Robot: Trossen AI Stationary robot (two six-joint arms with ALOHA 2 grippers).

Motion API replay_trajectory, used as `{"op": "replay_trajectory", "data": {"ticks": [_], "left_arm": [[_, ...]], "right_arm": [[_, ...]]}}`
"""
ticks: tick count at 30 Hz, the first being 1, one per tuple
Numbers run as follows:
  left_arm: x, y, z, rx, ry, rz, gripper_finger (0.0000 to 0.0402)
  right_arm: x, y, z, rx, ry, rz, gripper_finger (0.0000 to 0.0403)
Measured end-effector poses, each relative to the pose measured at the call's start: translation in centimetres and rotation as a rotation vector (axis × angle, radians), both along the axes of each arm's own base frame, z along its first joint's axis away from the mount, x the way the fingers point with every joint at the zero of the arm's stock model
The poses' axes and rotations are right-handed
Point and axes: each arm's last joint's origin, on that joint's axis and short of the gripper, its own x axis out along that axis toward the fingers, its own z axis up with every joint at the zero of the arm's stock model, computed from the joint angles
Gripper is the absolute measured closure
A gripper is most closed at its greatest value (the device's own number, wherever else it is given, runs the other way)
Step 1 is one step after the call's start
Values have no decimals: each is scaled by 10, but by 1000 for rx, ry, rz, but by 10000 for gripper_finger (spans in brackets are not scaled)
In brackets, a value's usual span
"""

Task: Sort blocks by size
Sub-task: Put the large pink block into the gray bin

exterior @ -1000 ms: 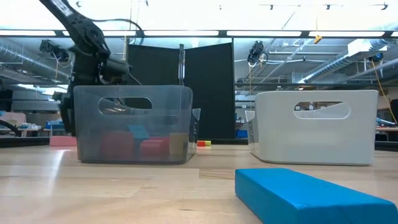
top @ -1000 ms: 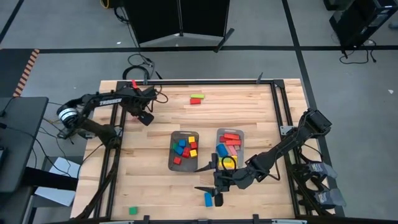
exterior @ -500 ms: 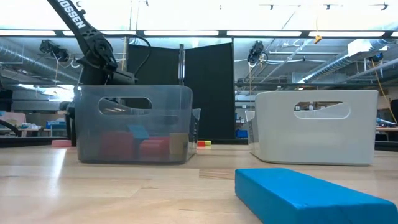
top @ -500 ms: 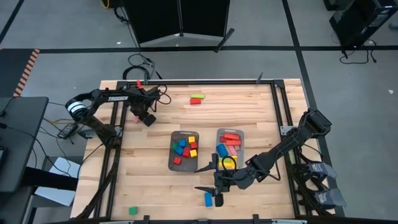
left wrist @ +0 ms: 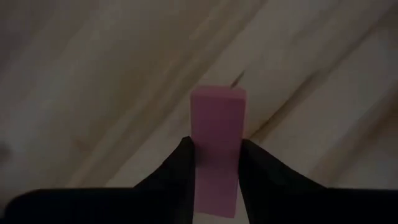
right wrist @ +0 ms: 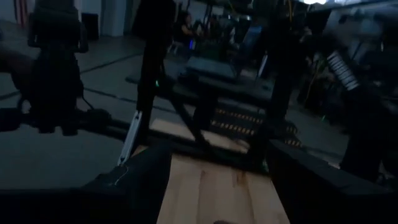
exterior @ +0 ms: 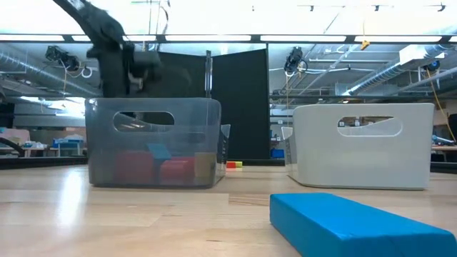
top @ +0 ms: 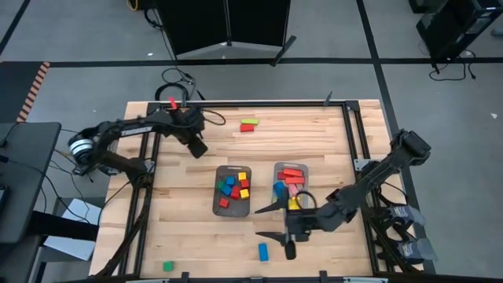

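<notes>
My left gripper (top: 196, 146) is over the far left of the table, shut on a pink bar block (left wrist: 216, 149); it shows blurred in the low view (exterior: 136, 61). My right gripper (top: 259, 223) hovers open and empty at the near middle, just far of a blue bar (top: 262, 251) that lies flat on the table (exterior: 357, 221). A dark grey tray (top: 233, 206) holds several small cubes. A pale tray (top: 303, 168) holds longer bars. A green and a red block (top: 249, 124) lie at the far middle, and a green cube (top: 167, 266) at the near left. My left gripper pinches the pink bar's two long sides (left wrist: 198, 163) between its two fingers (left wrist: 180, 168). The fingers lie along the bar, whose free end sticks out past the fingertips. The bar is clear of the table.
The two trays stand side by side at mid-table between the arms. A dark metal frame (top: 346, 141) runs along the table's edges. Bare wood lies left of the dark tray and along the near edge.
My left gripper has gone up and toward the table's right edge with the pink bar, which no longer lies on the table in the low view. My right gripper has shifted a little toward the right edge, staying open. The blue bar has not moved.
</notes>
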Motion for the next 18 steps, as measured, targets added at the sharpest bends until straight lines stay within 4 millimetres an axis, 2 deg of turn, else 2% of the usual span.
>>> {"op": "replay_trajectory", "data": {"ticks": [5, 8, 11, 15, 18], "left_arm": [[22, -19, 45, 106, -261, -109, 307], [47, -37, 68, 139, -493, -204, 307], [79, -65, 80, 134, -729, -317, 307], [120, -101, 73, 112, -917, -424, 307], [147, -121, 54, 77, -1005, -456, 307]], "right_arm": [[-22, -3, 28, -28, -60, 20, 135], [-33, -6, 43, -33, -98, 11, 135], [-42, -7, 52, -53, -124, 18, 135], [-50, -8, 61, -68, -154, 21, 140], [-51, -9, 62, -76, -160, 13, 142]]}}
